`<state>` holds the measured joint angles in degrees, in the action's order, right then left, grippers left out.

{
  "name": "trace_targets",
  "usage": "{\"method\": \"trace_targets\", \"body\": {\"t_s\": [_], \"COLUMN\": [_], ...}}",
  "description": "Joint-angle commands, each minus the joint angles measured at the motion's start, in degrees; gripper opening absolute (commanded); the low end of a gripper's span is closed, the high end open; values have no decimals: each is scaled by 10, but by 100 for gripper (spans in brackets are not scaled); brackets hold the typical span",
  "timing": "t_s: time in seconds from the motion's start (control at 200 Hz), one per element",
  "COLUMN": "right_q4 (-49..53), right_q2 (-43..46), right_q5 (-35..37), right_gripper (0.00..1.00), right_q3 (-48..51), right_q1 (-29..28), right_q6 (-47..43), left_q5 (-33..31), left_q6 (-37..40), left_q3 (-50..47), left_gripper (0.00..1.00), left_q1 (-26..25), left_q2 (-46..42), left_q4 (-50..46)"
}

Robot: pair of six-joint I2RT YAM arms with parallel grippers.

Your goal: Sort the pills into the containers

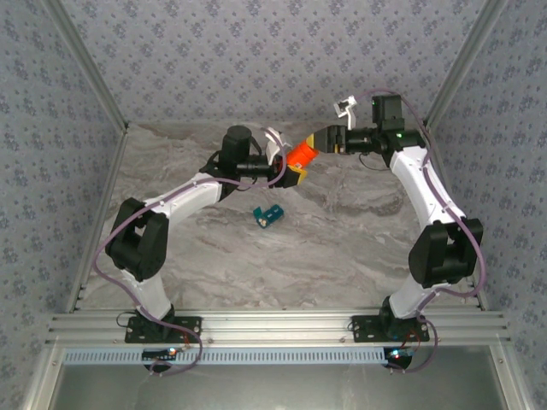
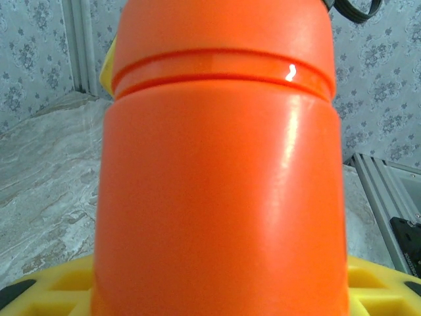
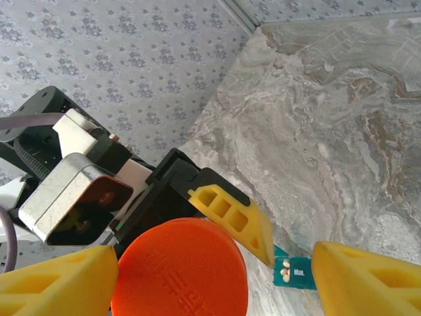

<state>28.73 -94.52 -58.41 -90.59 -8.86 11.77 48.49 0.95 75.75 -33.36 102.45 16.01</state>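
Observation:
My left gripper (image 1: 293, 168) is shut on the orange cylindrical bottle (image 1: 301, 155), holding it above the table with its round cap (image 3: 179, 270) pointing at my right gripper (image 1: 323, 141). In the left wrist view the bottle (image 2: 220, 184) stands between the yellow fingers (image 2: 46, 286). My right gripper (image 3: 210, 283) is open, its yellow fingers (image 3: 365, 276) spread to either side of the cap, with a gap on the right side. The teal-blue pill box (image 1: 267, 215) lies on the table below. One of its compartments, beside a "Mon." label, is open and holds a few pale pills (image 3: 285, 268).
The marble tabletop (image 1: 342, 231) is walled by patterned panels on three sides, with metal rails along the near edge (image 1: 273, 329). A left gripper finger (image 3: 237, 217) sits close beside the cap in the right wrist view.

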Motion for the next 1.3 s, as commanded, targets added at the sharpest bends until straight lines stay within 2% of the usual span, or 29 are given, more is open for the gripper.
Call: {"method": "trace_targets", "body": {"t_s": [0.0,0.285,0.4,0.53,0.615,0.735,0.915,1.059,1.294], "right_q4": [-8,-8,-7,-11,-20,-47,-96,-153,-141], "right_q2": [10,11,14,15,18,21,18,28,12], "right_q5": [-26,-36,-36,-36,-35,7,101,142,134], "right_gripper": [78,74,66,52,46,39,36,37,38], "right_q3": [-4,4,8,15,25,49,100,138,122], "right_q1": [-9,-11,-11,-11,-13,-21,-39,-58,-66], "right_q6": [10,12,11,15,20,74,223,323,337], "left_q5": [15,16,16,15,12,-10,-94,-120,-122], "left_q6": [-4,-3,-3,-3,-4,1,58,78,83], "left_q3": [26,28,31,34,34,32,15,7,11], "left_gripper": [0,0,0,0,0,0,0,0,0], "left_q1": [-2,-3,-3,-4,-5,-9,-38,-53,-59], "left_q2": [4,6,7,7,6,3,-9,-10,-3], "left_q4": [9,6,5,4,3,5,0,5,0]}}
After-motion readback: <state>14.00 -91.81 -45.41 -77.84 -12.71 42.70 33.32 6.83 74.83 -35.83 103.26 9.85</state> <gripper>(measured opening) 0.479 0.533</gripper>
